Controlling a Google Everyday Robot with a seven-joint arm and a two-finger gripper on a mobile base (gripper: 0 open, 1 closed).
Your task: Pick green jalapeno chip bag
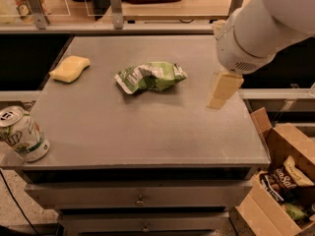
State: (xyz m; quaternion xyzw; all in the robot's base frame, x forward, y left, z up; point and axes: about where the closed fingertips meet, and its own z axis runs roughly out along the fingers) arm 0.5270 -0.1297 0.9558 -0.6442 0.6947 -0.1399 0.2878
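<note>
The green jalapeno chip bag (150, 76) lies crumpled on the grey table top (147, 127), a little behind its middle. It is light green and white with white lettering. My gripper (222, 90) hangs from the white arm at the right side of the table, a short way above the surface. It is to the right of the bag and apart from it. Only a cream-coloured finger shows, pointing down.
A yellow sponge (70, 68) lies at the back left. A green-and-white soda can (21, 134) stands at the front left corner. An open cardboard box (283, 181) with dark snack bags sits on the floor at the right. Drawers are under the table top.
</note>
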